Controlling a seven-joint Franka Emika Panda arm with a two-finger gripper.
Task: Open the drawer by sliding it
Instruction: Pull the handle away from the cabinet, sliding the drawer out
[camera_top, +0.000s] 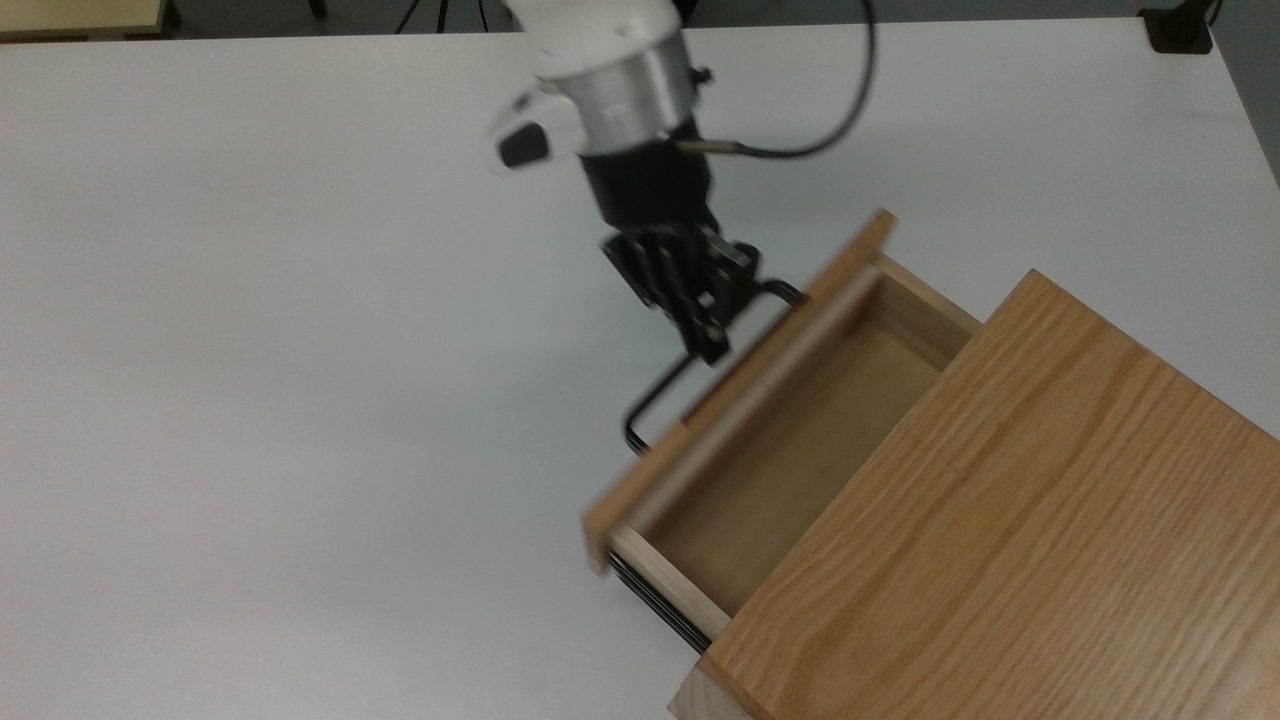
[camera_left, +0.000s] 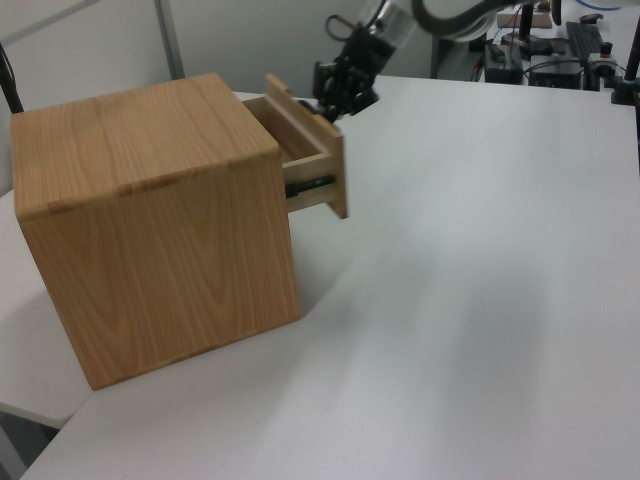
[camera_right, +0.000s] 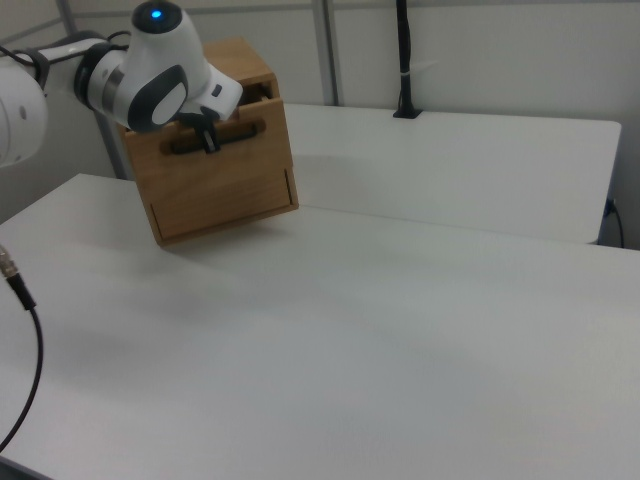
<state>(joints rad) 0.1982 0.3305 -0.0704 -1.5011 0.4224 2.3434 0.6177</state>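
Standing open, light-wood drawer (camera_top: 790, 450), black handle (camera_top: 655, 392), clamped jaws

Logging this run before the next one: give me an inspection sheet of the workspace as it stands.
Surface: white table, bare.
Job's things: drawer pulled partly out of the oak cabinet; inside looks empty.
Clutter: nothing seen.
Gripper: gripper shut on the black handle.
Cables: black cable loops from the wrist; another crosses the right view's left edge.
Surroundings: black post at the table's far edge; equipment behind the table.
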